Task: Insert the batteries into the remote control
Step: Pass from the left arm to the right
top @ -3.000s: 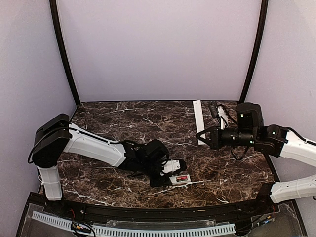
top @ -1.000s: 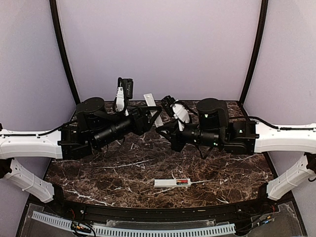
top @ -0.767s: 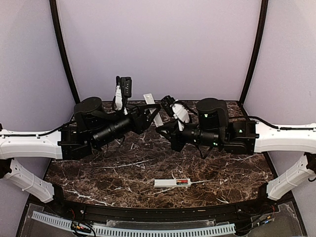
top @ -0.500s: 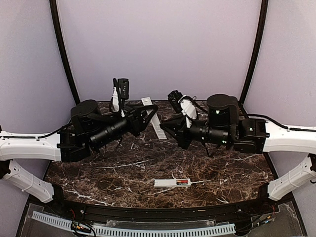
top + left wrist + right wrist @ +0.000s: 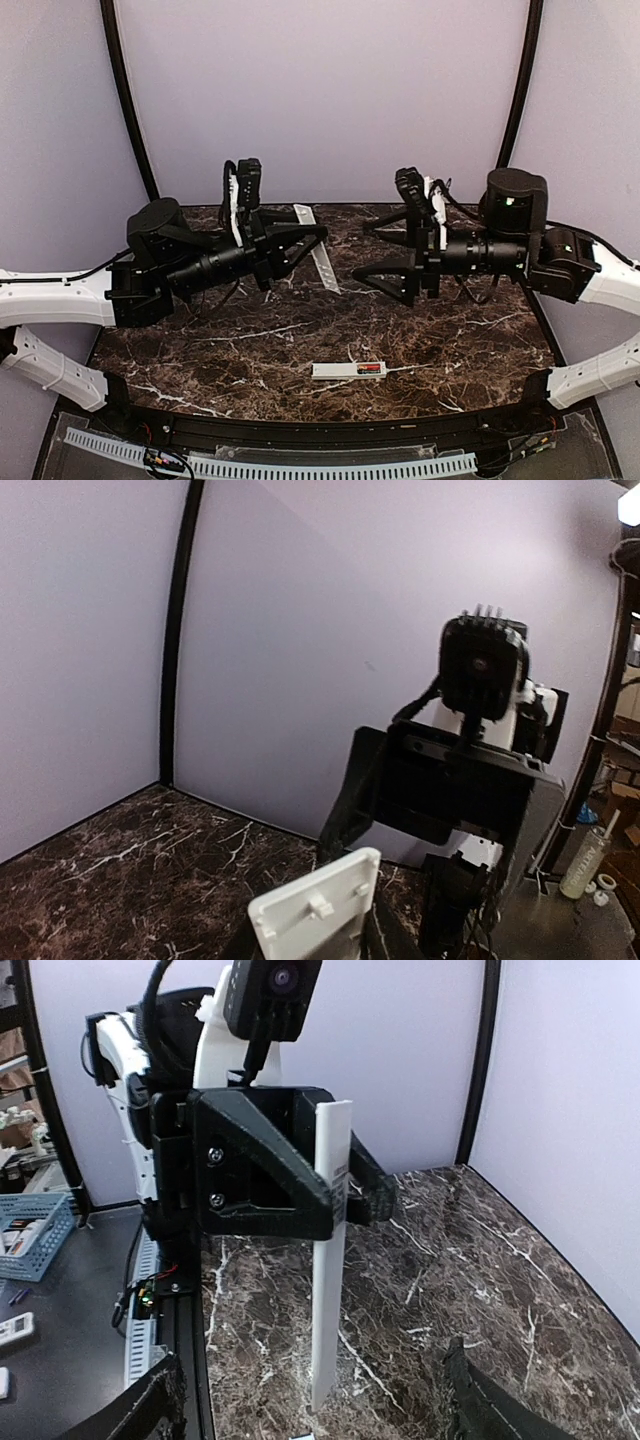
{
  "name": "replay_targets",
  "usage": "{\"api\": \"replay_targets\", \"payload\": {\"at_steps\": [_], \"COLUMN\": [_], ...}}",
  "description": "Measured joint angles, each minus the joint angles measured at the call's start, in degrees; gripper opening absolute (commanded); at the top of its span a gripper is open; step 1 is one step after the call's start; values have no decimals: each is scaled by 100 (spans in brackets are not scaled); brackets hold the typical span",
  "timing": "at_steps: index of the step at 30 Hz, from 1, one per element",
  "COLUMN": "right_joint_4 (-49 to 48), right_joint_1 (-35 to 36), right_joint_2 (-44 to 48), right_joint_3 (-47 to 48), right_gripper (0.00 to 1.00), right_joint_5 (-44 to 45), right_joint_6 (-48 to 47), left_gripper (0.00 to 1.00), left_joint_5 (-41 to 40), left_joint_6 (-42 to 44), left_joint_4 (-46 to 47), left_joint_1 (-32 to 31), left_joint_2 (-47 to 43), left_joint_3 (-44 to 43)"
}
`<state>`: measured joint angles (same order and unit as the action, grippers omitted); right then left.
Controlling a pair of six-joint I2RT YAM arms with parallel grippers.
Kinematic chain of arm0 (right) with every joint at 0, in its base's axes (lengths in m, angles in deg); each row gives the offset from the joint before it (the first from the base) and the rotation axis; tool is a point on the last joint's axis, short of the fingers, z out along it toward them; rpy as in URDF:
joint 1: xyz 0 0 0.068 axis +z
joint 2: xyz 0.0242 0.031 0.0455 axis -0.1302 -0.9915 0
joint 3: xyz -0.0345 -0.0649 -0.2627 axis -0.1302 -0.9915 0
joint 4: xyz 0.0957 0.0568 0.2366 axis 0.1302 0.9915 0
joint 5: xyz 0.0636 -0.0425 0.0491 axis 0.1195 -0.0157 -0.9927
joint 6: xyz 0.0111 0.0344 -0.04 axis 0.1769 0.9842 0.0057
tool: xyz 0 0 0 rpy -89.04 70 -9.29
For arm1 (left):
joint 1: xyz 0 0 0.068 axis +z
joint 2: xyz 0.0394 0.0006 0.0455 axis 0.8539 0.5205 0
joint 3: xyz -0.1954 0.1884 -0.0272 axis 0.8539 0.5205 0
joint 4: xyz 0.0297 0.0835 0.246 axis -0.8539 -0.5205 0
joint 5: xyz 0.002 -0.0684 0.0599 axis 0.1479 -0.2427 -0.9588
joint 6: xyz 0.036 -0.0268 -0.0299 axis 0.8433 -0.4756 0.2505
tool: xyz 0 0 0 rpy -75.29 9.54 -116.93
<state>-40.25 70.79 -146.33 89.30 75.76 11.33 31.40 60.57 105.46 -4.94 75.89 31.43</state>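
A: Chg vs 1 s ago?
B: R gripper (image 5: 360, 248) has pulled back rt, fingers spread wide, empty. L gripper (image 5: 305, 232) pinches flat white plastic strip (image 5: 325, 265). Slim remote control (image 5: 340, 370), red batteries (image 5: 370, 368) inside, lies on glossy marble table (image 5: 250, 340), front centre.

Top overhead; wrist views face-to-face, sharing table (image 5: 250, 340).

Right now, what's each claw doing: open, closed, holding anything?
Left claw: closed on the flat white strip.
Right claw: open, holding nothing.
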Motion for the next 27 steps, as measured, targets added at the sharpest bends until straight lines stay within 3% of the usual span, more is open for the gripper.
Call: {"api": "replay_targets", "payload": {"at_steps": [5, 7, 12, 24, 27], "right_joint_4": [212, 374, 667, 52, -79], "right_joint_1": [-308, -310, -310, -92, -44], "right_joint_2": [249, -17, -898, -1440, -1596], "right_joint_3": [160, 385, 820, 905, 905], "right_gripper": [88, 92, 91, 75, 62], "right_joint_5": [-1305, -1711, -2323, -3130, -3281], "right_joint_6": [-234, -332, -442, -374, -354], "left_gripper": [6, 6, 6, 6, 6], "left_joint_5": [1386, 1906, 2730, 3191, 3195], "left_joint_6": [601, 796, 1191, 1421, 1421], "left_joint_4": [-26, -48, -348, -433, -428], "left_joint_1": [2, 2, 2, 2, 2], "left_joint_2": [-286, -356, -361, -354, -354], "left_joint_3": [0, 0, -42, -48, -48]}}
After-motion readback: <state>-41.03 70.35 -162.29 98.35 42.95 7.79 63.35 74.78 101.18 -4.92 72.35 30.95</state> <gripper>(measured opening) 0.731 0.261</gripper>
